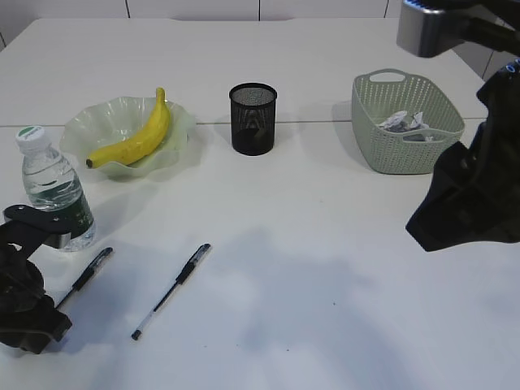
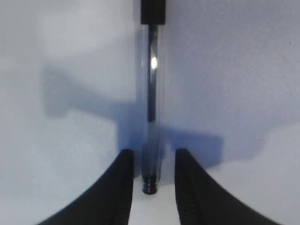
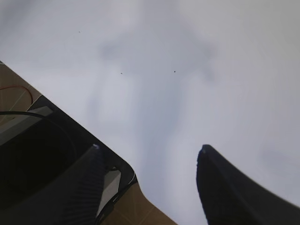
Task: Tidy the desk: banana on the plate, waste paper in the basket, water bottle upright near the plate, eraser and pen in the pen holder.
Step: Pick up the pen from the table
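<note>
1. While the left gripper (image 1: 49,313) sits low on the tabletop (image 1: 325,268) in the exterior view, one pen (image 1: 85,276) runs from it up and away; a second pen (image 1: 172,290) lies to its right, well apart. Just beyond the gripper stands the bottle (image 1: 55,195), upright, beside the plate (image 1: 175,122) holding the banana (image 1: 134,140). Farther off are the holder (image 1: 253,119) and the basket (image 1: 406,122) with paper (image 1: 404,123) in it. The right gripper hangs above the table at the right edge.

2. In the left wrist view, the gripper (image 2: 153,180) straddles the pen (image 2: 151,93) near its tail end, a small gap showing on each side: not yet clenched on it. The pen looks light, stiff and smooth, so it may roll or slip; a hold nearer the middle of the barrel would tip less than this end grip, I judge.

3. In the right wrist view, the gripper (image 3: 150,183) hangs released over bare tabletop, holding nothing.
</note>
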